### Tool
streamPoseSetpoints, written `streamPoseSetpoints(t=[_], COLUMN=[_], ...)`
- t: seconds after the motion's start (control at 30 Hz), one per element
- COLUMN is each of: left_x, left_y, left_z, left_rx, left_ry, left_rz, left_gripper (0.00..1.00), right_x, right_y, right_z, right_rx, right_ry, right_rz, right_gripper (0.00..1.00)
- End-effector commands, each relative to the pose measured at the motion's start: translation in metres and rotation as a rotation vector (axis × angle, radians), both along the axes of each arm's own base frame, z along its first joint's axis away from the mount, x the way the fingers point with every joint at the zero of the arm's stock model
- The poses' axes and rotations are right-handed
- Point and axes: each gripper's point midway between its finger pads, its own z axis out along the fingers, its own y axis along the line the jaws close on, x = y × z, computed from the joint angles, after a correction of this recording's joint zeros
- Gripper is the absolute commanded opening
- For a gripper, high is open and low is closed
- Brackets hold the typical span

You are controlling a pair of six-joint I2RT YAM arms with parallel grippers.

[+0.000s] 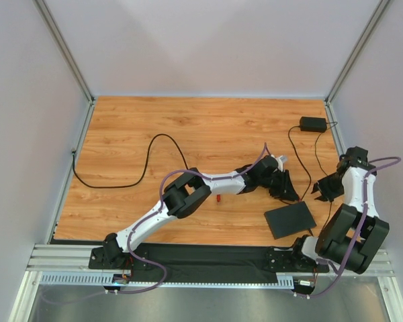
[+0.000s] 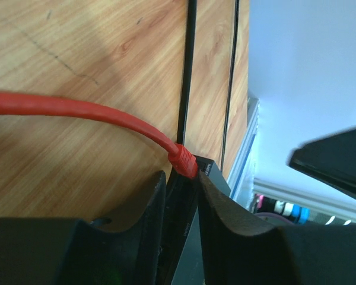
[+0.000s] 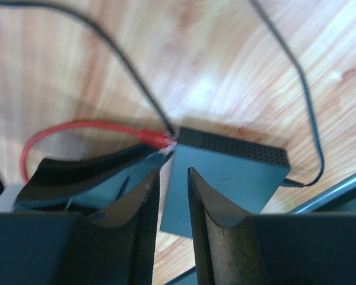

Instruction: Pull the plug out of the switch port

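Plug [image 2: 184, 161] meets switch [image 3: 225, 169] edge in wrist views only.

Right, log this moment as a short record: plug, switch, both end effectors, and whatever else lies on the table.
plug: red Ethernet plug, looks seated in the switch's edge
cable: red cable trails from the plug across the wooden table
switch: flat black box, lying on the table
left end effector: fingers straddle the switch's corner beside the plug; grip unclear
right end effector: beside the switch, fingers slightly apart, nothing seen between them
other: black adapter brick far right; black cable
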Motion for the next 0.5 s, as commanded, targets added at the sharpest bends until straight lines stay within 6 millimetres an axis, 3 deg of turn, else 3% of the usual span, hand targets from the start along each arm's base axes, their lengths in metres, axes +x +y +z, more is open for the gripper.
streamPoseSetpoints(t=[0.0,0.27,0.47], left_x=[0.004,-0.005,-0.006], left_y=[0.003,0.003,0.002], left_z=[0.013,0.018,0.019], left_rx=[0.005,-0.041,-0.051], left_ry=[-0.073,-0.035,-0.020], left_rz=[-0.050,-0.079,-0.084], left_gripper=[0.39,0.40,0.40], right_x=[-0.005,-0.034,-0.035], right_y=[-0.017,-0.018,-0.004], right_z=[-0.019,-0.058,-0.066], right_rx=[0.013,0.086,0.148], right_ry=[0.002,0.082,0.068], right_rz=[-0.112,-0.212,-0.208], right_gripper=[0.28,0.28,0.28])
